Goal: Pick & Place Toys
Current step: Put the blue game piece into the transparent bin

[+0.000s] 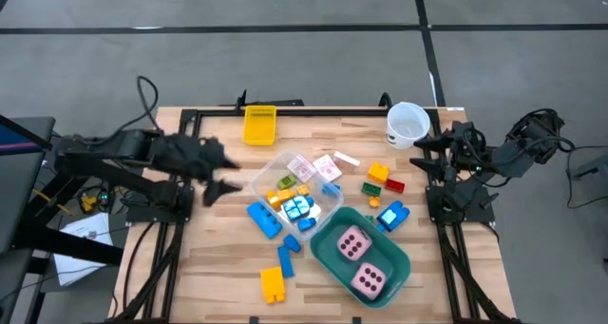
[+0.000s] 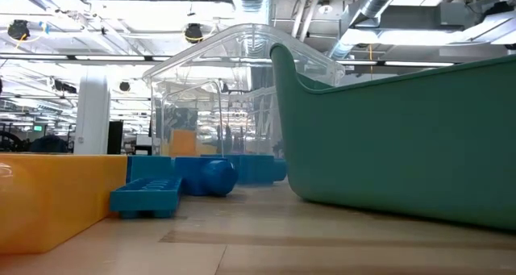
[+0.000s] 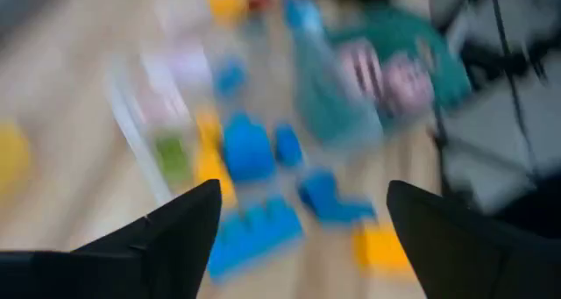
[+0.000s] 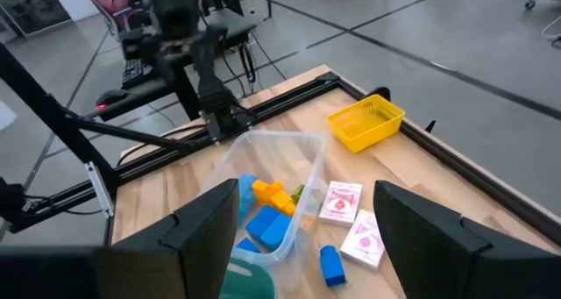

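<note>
The toys lie mid-table. A clear tub [image 1: 294,193] holds blue, yellow, orange and green bricks [image 1: 296,205]. Two pink dice [image 1: 359,259] sit in the teal tub [image 1: 394,257]. Loose bricks rest flat on the wood: blue [image 1: 264,219], blue [image 1: 285,260], yellow [image 1: 273,284], orange [image 1: 378,172], red [image 1: 394,184], blue [image 1: 389,215]. Pink-white cards [image 1: 328,167] lie beyond the clear tub. My left gripper [image 1: 220,175] hovers open to the left of the clear tub, holding nothing [image 3: 302,220]. My right gripper [image 1: 423,155] waits open at the right edge, also empty [image 4: 302,220].
A yellow basket [image 1: 259,124] stands at the far edge and a white cup [image 1: 407,124] at the far right. A black frame [image 1: 190,124] borders the table. In the low view the teal tub [image 2: 403,138] and a yellow brick [image 2: 48,194] stand close.
</note>
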